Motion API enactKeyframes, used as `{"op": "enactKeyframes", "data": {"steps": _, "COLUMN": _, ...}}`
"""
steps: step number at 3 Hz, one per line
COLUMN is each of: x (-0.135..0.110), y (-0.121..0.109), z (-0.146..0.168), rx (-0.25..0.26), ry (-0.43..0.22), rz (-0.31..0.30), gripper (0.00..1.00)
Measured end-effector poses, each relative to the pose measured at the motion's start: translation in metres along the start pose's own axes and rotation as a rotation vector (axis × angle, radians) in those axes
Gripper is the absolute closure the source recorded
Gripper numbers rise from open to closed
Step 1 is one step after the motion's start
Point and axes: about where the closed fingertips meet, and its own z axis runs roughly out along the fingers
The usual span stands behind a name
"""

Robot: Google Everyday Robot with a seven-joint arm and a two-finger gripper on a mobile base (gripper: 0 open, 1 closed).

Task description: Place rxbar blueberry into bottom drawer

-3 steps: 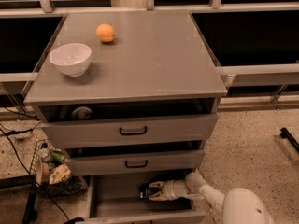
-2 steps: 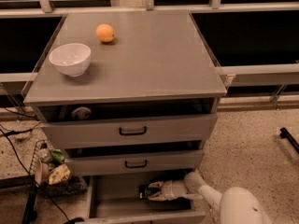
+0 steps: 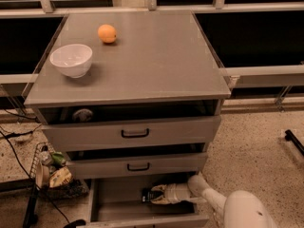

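The bottom drawer [image 3: 118, 212] is pulled out below the two upper grey drawers. My gripper [image 3: 154, 195] reaches into it from the right, low over the drawer floor. The rxbar blueberry [image 3: 148, 195], a small dark bar with pale lettering, is at the fingertips inside the drawer, against its back part. The white arm [image 3: 237, 208] runs off to the lower right.
A white bowl [image 3: 71, 59] and an orange fruit [image 3: 107, 33] sit on the cabinet top [image 3: 156, 61]. The two upper drawers [image 3: 135, 133] with black handles stand slightly open. A wire basket with packets [image 3: 50, 172] and cables lie on the floor at left.
The arm and gripper have stayed almost in place inside the bottom drawer; the dark bar remains at the fingertips.
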Motion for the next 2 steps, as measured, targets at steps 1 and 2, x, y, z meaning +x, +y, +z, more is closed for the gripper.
{"op": "enactKeyframes", "data": {"steps": 1, "x": 0.0000, "y": 0.0000, "z": 0.0000, "rx": 0.000, "ry": 0.000, "rz": 0.000, "gripper": 0.34}}
{"op": "enactKeyframes", "data": {"steps": 2, "x": 0.0000, "y": 0.0001, "z": 0.0001, "rx": 0.000, "ry": 0.000, "rz": 0.000, "gripper": 0.11}}
